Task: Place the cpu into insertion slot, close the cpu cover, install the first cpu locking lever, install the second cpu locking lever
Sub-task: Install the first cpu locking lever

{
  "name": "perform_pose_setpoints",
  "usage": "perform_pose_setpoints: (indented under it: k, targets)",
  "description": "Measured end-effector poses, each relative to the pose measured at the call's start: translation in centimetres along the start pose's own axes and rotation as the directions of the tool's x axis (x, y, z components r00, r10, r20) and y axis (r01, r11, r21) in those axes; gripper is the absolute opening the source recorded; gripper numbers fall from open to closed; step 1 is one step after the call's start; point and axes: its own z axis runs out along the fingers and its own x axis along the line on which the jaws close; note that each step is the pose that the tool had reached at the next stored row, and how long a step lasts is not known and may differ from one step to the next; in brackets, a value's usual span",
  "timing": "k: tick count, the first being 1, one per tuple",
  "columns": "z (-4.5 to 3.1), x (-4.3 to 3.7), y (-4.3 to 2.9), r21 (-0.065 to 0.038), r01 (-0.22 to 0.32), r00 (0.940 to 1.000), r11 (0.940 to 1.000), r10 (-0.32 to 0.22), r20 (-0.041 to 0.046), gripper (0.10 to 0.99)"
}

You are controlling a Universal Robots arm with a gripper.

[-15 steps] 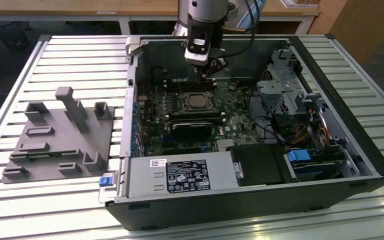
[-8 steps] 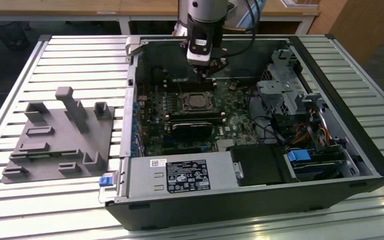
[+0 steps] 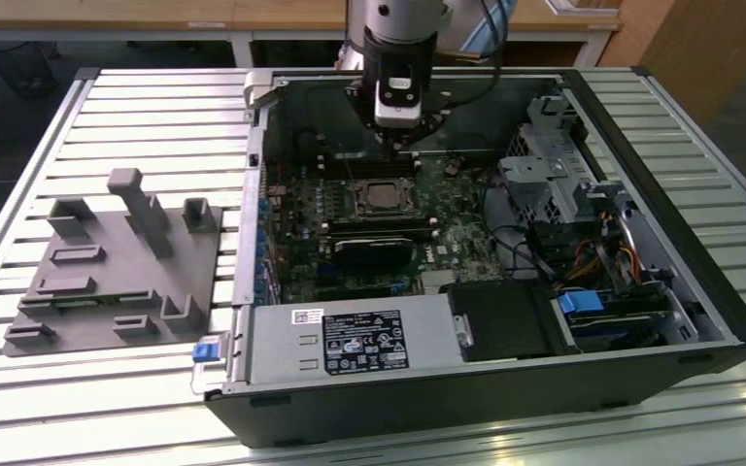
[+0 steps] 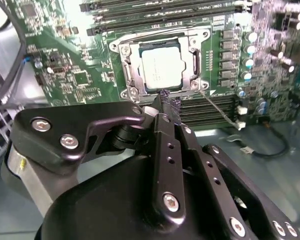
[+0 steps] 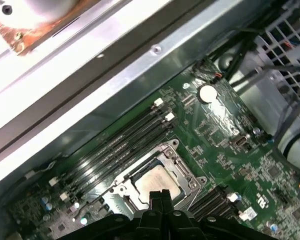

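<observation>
On the exterior view's left stands a grey rack (image 3: 114, 262); right of it, inside the open computer case (image 3: 477, 408), the cpu (image 3: 377, 197) lies in the insertion slot (image 4: 165, 37) under the cpu cover (image 4: 132, 70); the gripper (image 3: 403, 144) hangs just beside it, fingers together, empty.

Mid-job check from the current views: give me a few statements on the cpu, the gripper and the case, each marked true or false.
1. The cpu lies in the insertion slot. True.
2. The gripper is clamped on the cpu. False: the gripper is shut and close by the slot's edge, while the chip lies in the slot.
3. The grey fixture block sits inside the computer case. False: it rests on the slatted table, to the exterior view's left of the case.
4. The case is open, with its green circuit board exposed. True.
</observation>
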Motion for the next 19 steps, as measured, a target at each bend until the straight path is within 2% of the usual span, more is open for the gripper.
perform_pose_setpoints:
  k: [4,9,14,19]
  targets:
    - [0.0,0.0,0.0,0.0,0.066,0.9978,0.9978,-0.066,-0.0029,0.11]
    - [0.0,0.0,0.0,0.0,0.131,0.9914,0.9914,-0.131,-0.0059,0.11]
    - [0.0,0.0,0.0,-0.001,0.19,0.9818,0.9819,-0.19,-0.0084,0.11]
    - [0.0,-0.01,-0.01,-0.002,0.246,0.9692,0.9693,-0.246,-0.0109,0.11]
